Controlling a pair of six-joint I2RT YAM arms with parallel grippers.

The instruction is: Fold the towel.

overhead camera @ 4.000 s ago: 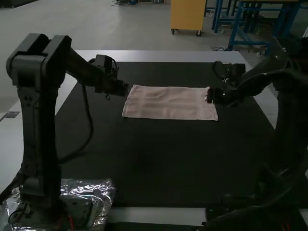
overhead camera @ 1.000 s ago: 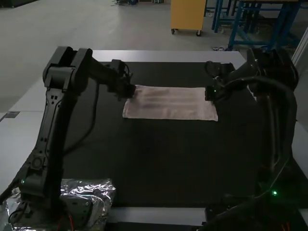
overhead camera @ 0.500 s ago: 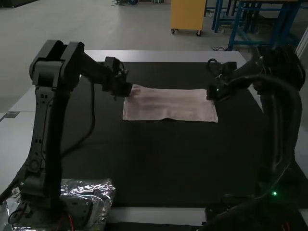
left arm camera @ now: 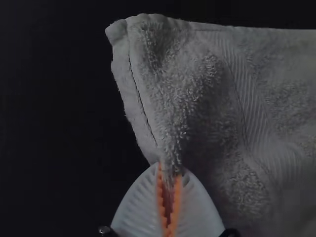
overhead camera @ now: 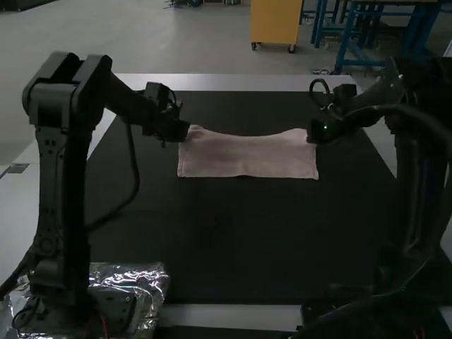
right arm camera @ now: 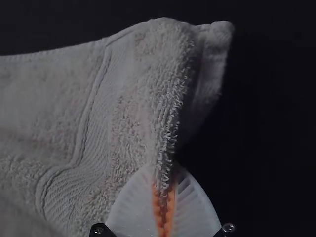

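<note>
So the pink terry towel (overhead camera: pixel 246 157) is stretched out across the dark table (overhead camera: pixel 212 233), far edge dipping in the middle. Left hand (overhead camera: pixel 186 133)'s pinching it near one far corner, right hand (overhead camera: pixel 311 134)'s clamped near the other.

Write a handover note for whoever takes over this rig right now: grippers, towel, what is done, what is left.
Left gripper: shut on the towel near its far left corner.
Right gripper: shut on it near its far right corner.
Towel: a wide strip over the black mat, far edge sagging between the grippers.
Done: both far corners gripped. Whether any fold is already in it, I cannot tell.
Left: probably bring the far edge over to the near one, release and smooth.
</note>
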